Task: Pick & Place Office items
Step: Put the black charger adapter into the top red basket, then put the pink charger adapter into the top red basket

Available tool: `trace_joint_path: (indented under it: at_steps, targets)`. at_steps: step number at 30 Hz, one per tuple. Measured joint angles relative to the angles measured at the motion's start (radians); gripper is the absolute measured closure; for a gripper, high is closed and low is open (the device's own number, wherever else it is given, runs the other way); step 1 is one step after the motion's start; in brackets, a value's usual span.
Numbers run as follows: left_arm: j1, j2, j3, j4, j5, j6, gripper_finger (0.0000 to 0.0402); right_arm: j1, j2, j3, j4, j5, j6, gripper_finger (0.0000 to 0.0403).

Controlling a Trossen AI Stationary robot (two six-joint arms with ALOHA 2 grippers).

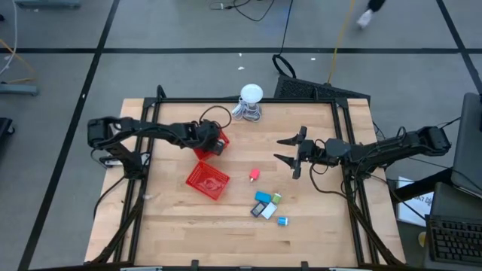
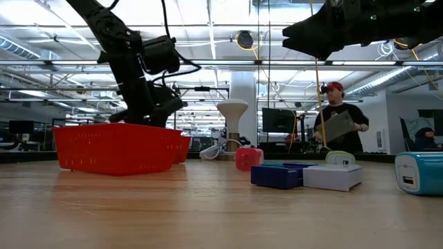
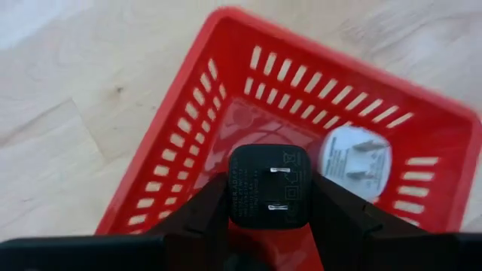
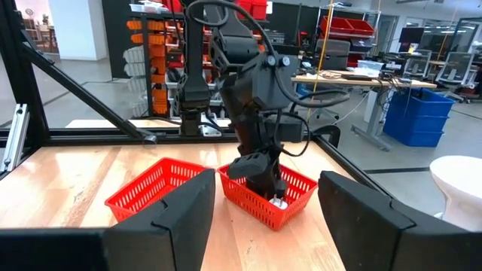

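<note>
Left tool [image 3: 267, 226] over the red basket [image 1: 213, 143] near the table's [image 1: 173, 226] far-left part, fingers clamped on a black plug adapter [image 3: 269, 187] with two metal prongs facing up, held just above the basket floor. Inside the same basket, a white plug adapter [image 3: 355, 161] lying against one wall. In the right wrist view, the left arm reaching down into that basket [image 4: 269, 193].

Second red basket [image 1: 207, 181] nearer the table's middle, tilted diagonally to the edges, contents impossible to tell.

Right tool [image 1: 288, 150] hovering above the table toward the right edge, fingers spread apart and holding nothing; wide gap between the two dark fingers [image 4: 173, 218] plain in its own wrist view.

Loose office items on the bare wood between middle and near-right part: a pink-red piece [image 1: 254, 175] alone; closer to the near edge a cluster of a light blue piece [image 1: 262, 197], a green piece [image 1: 276, 198], a black piece [image 1: 257, 210] and a white piece [image 1: 268, 211], touching or just beside one another; a small light blue piece [image 1: 282, 221] slightly apart, nearest the near edge.

White round-headed gadget [image 1: 250, 100] with coiled cable at the far edge, near its middle.

Beyond the table, a person [image 2: 338, 119] standing in the room, holding something flat.
</note>
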Motion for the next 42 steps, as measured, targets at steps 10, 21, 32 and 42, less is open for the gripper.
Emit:
trace_joint_path:
  at_steps: [10,21,32,42]
  targets:
    - [-0.001,0.048,0.002,0.042,0.013,-0.003,0.0246,0.0,0.0,0.0,-0.001,0.0,-0.002,0.0179]
    - [0.016,0.014,0.0,0.042,0.133,0.076,0.0117,0.0,0.0,0.0,-0.001,0.001,-0.003,0.0179]
    - [0.044,-0.19,0.0,0.045,0.136,0.134,0.0074,0.0,0.0,0.0,-0.012,0.002,-0.003,0.0179]
    - [-0.126,-0.49,-0.01,0.121,-0.055,0.298,0.0083,0.077,0.023,0.001,-0.131,-0.044,0.07,0.0179]
